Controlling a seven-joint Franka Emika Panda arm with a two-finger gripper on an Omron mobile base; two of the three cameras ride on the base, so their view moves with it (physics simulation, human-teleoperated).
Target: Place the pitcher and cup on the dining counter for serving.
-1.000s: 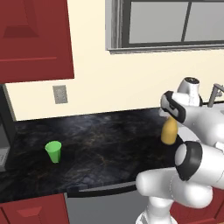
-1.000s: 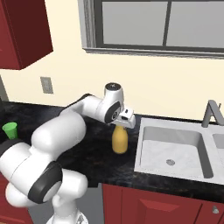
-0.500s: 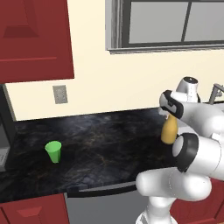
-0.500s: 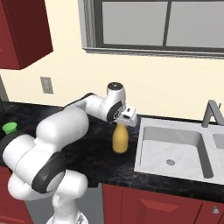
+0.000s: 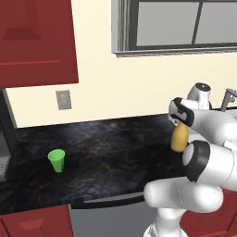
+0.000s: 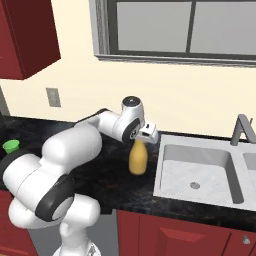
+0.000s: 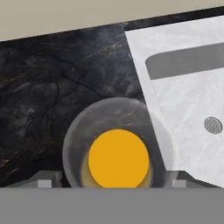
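Observation:
The pitcher [image 6: 137, 159], a small amber vessel, stands on the black wall counter [image 5: 106, 148] just left of the sink. My gripper [image 6: 142, 140] hangs directly over it, down at its neck. From the hand camera I look straight down on the pitcher's round yellow top [image 7: 118, 159], which sits between my two fingertips [image 7: 43, 181]. The jaws stand wide apart on either side, closed on the wide pitcher. In the left base view the pitcher [image 5: 178, 139] shows below the hand [image 5: 178, 121]. The green cup [image 5: 57, 160] stands far to the left on the same counter. The dining counter is out of view.
A pale sink basin [image 6: 200, 170] with a faucet [image 6: 241, 129] lies right of the pitcher. Behind the counter are a cream wall with an outlet [image 5: 63, 99] and a window [image 6: 190, 30]. Red cabinets hang at the upper left [image 5: 37, 41].
The arm's elbow and forearm have shifted a little while the hand stays over the pitcher. The pitcher has shifted and tipped slightly with the hand; the cup stands where it was.

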